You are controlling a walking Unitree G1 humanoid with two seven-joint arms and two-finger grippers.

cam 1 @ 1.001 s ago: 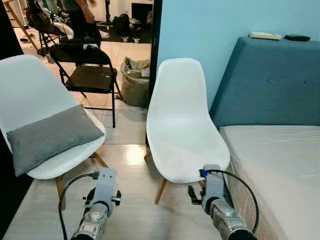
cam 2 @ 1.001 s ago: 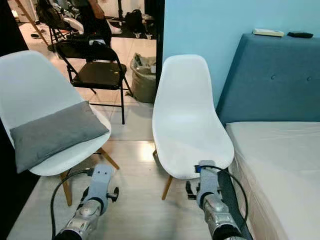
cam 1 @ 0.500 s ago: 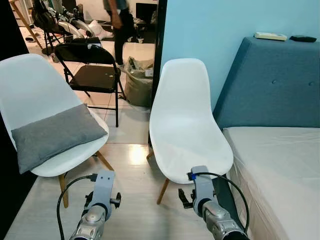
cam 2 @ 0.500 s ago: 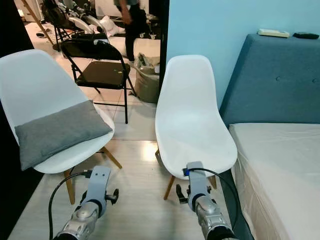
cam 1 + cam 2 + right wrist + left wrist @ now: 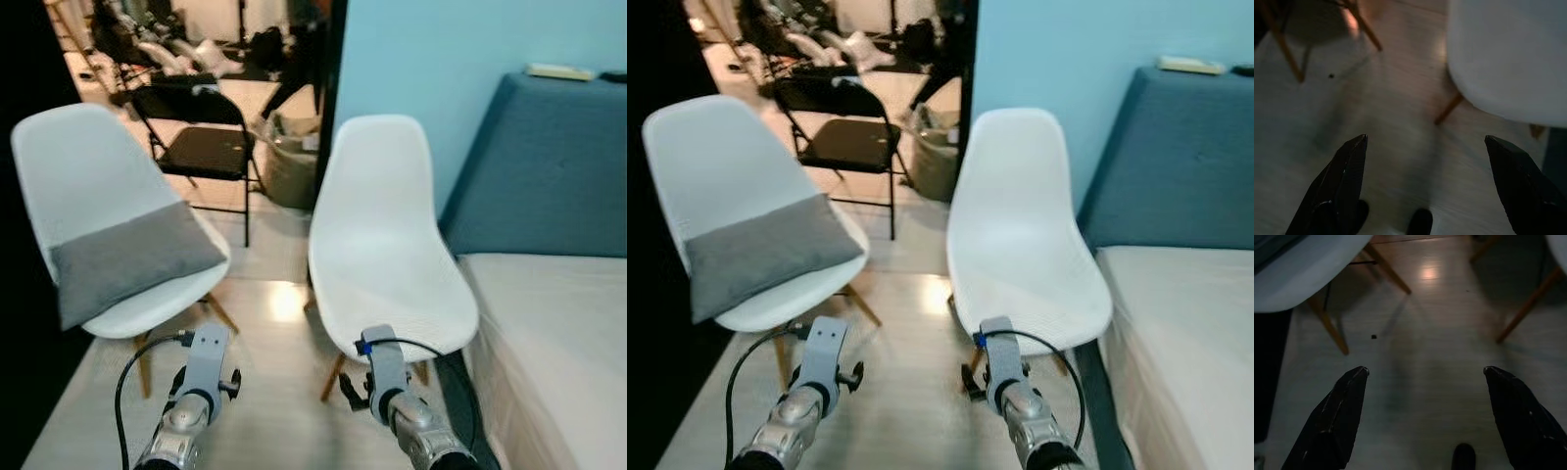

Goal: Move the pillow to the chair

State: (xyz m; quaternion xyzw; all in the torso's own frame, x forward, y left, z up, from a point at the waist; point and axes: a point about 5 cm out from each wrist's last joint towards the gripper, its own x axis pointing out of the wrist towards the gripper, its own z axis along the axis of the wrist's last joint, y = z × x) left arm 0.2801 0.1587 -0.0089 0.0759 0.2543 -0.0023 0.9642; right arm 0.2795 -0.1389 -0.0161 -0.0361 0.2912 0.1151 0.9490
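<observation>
Left eye view: both claws spread and empty over the floor, so you should step toward the left chair (image 5: 88, 176) and pinch the grey pillow (image 5: 132, 259) by its near edge.

Bed (image 5: 549, 333) cut off at the edge; doorway clutter (image 5: 196, 49) blurred

The pillow (image 5: 132, 259) lies on the seat of the left chair (image 5: 83, 181). The other chair (image 5: 387, 230) stands to its right, just beside the bed (image 5: 558, 343) (farthest right). A folding chair (image 5: 201, 142) stands behind them.
</observation>
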